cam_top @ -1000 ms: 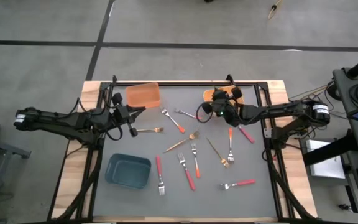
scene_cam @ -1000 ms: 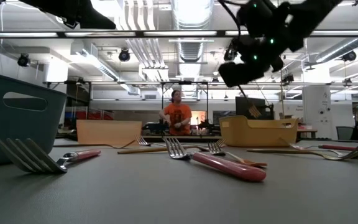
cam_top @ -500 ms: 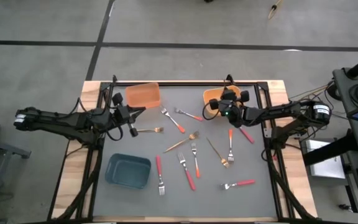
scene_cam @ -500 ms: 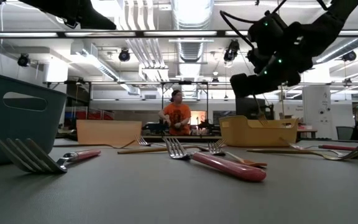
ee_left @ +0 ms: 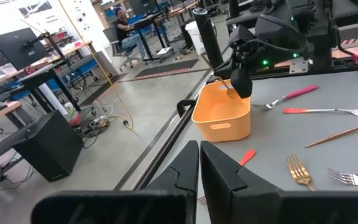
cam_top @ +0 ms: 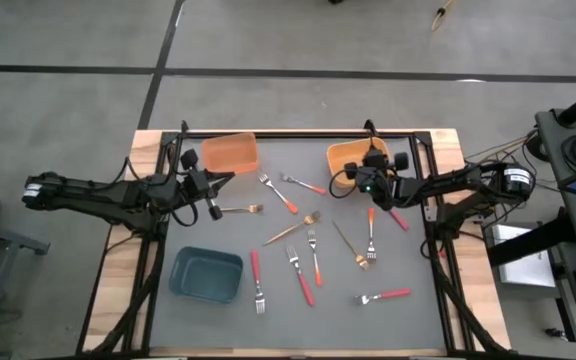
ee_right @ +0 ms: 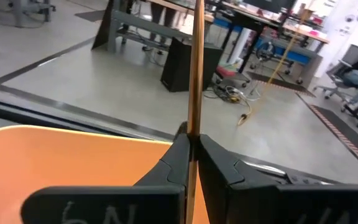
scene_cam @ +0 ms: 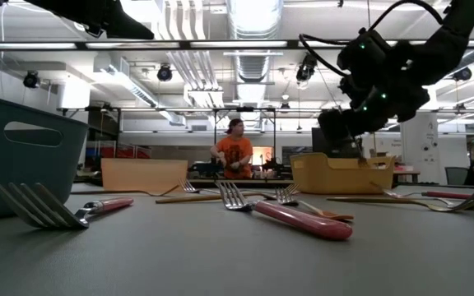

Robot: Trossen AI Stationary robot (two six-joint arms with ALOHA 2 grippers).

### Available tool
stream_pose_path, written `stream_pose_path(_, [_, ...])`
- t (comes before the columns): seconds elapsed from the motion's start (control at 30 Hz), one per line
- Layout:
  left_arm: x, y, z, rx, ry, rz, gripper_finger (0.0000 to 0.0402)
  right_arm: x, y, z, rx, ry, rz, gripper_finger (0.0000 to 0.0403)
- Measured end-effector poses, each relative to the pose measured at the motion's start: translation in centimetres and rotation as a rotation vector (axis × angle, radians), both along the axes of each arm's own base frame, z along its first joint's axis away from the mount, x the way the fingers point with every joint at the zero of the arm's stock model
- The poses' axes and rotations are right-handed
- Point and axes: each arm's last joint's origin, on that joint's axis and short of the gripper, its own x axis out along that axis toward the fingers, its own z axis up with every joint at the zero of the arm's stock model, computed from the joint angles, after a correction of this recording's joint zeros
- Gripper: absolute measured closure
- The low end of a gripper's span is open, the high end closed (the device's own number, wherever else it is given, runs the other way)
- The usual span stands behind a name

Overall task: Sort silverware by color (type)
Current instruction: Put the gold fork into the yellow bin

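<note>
Several thin forks lie flat on the grey mat: red-handled ones (cam_top: 303,285), orange-handled ones (cam_top: 316,265) and all-gold ones (cam_top: 293,230). My right gripper (cam_top: 370,172) hangs over the yellow-orange bin (cam_top: 343,152) at the far right, shut on a gold fork (ee_right: 195,68). That fork's tines (ee_left: 231,93) point down into the bin (ee_left: 222,115). My left gripper (cam_top: 230,178) waits shut beside the orange bin (cam_top: 230,153) at the far left, holding nothing. My right gripper pinches the gold fork's thin handle (ee_right: 194,124) between its two fingers. The fingers lie about level and across the fork. The fork hangs roughly upright, tines down, over the bin's inside and clear of the mat.
A teal bin (cam_top: 206,274) stands at the near left. A gold fork (cam_top: 240,209) lies just below my left gripper. Wooden rails (cam_top: 148,150) and a black frame edge the mat. A person in an orange shirt (scene_cam: 234,156) is far off in the room.
My right gripper has sunk and gone toward the table's far right corner with the gold fork, rolling as it went, staying over the yellow-orange bin. It has stayed shut on the fork.
</note>
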Motion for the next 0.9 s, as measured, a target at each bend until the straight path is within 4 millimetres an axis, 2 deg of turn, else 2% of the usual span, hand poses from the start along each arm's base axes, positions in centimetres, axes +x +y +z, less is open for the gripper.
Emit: stream_pose_path(0.9, [-0.01, 0.0, 0.01, 0.0, 0.0, 0.0, 0.0402, -0.33, -0.5, -0.11, -0.001, -0.026, -0.035, 0.039])
